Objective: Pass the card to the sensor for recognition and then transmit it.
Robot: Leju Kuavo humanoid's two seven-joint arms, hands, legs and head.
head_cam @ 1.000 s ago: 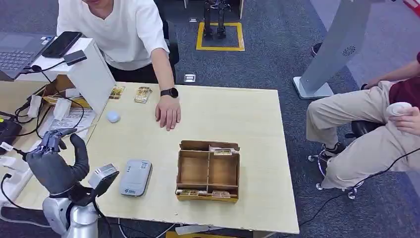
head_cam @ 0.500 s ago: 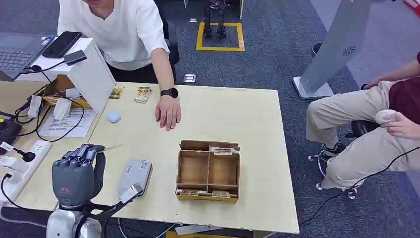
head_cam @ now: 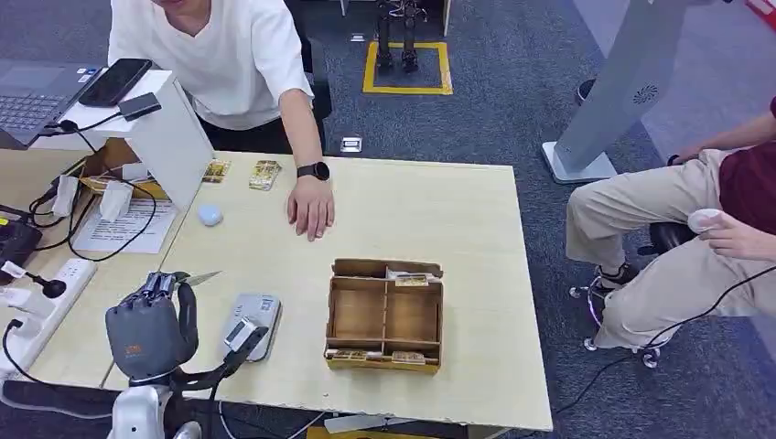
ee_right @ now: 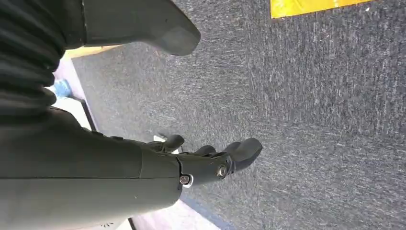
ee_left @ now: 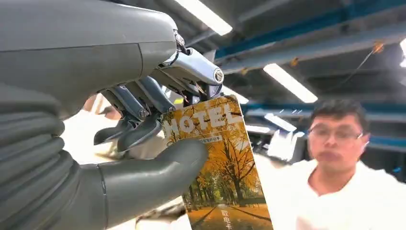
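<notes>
Here the left robot hand point(head_cam: 149, 322) is raised over the near left corner of the pale wooden surface point(head_cam: 439, 210), its back turned to the head camera. It pinches a thin rectangular card printed with yellow autumn trees and the word HOTEL point(ee_left: 215, 163) between the thick grey thumb and the darker fingers point(ee_left: 139, 132); the remaining fingers curl in behind the card. In the head view the card point(head_cam: 201, 276) shows edge-on as a pale sliver sticking out from the fingertips, pointing to the right.

Just beside the left robot hand, on its inner side, a flat grey rounded sensor box with a white label point(head_cam: 251, 326) lies on the surface; the card is held above and slightly to the outer side of it, not touching it. Farther out on that same side stands a shallow brown cardboard tray divided into compartments point(head_cam: 385, 314). Beyond the hand, across the surface, a person in a white shirt rests a hand with a black wristwatch point(head_cam: 311, 208) flat on the top.

The right robot hand point(ee_right: 210, 163) hangs over dark grey carpet point(ee_right: 325, 105), fingers loosely apart and holding nothing.
</notes>
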